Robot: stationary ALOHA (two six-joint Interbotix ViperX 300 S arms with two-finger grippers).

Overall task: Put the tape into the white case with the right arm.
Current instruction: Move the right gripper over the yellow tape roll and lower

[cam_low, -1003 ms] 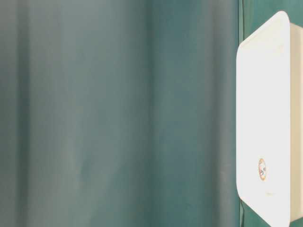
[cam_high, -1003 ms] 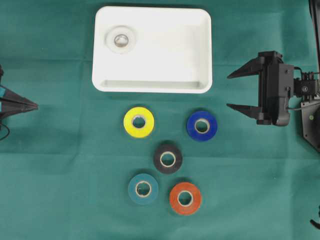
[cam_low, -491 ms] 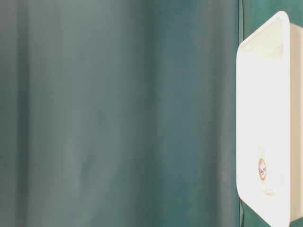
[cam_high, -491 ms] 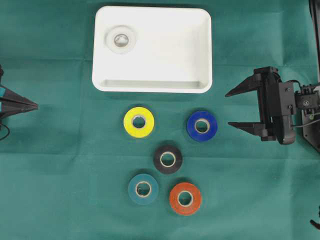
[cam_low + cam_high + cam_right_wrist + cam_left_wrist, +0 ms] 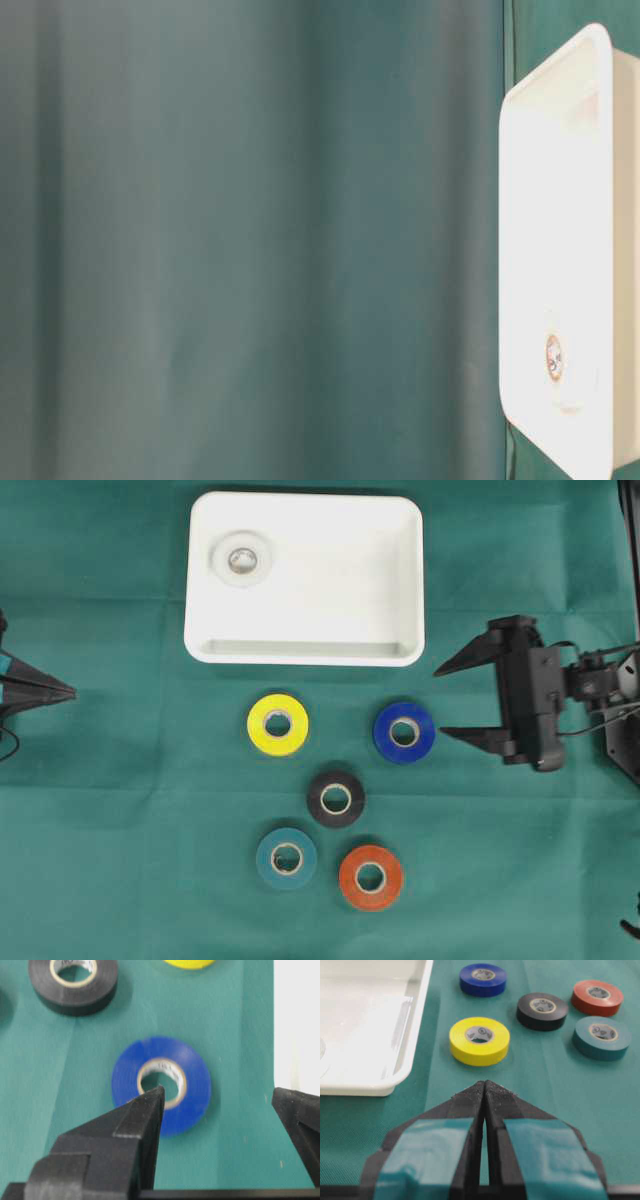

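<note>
**Jaws wide, closing in on the blue roll**

Jaws on my all-black right gripper (image 5: 440, 702) stand spread wide and hold nothing. Over the last second I have watched it slide in from the right edge of the overhead view toward the middle, and its lower fingertip now sits just beside the blue roll of tape (image 5: 404, 732), not touching it. In the right wrist view that roll (image 5: 161, 1085) lies straight ahead between the two black fingers, the left one crossing over its near edge. I judge this to be the approach to the pick: the reach is nearly made, the descent and the squeeze are not.

The shallow white rectangular plastic case (image 5: 305, 653) lies just above the rolls, unmoved, with a white roll of tape already inside, in one corner.

Further out, the yellow roll (image 5: 277, 723), black roll (image 5: 335, 798), teal roll (image 5: 286, 857) and orange-red roll (image 5: 370, 876) lie flat on the green cloth (image 5: 120, 810). The black one is nearest the blue, yet apart from it, so I expect room for the fingers.

My left gripper (image 5: 484, 1091), black with teal bands, rests at the far left, fingers pressed together, well clear.
</note>
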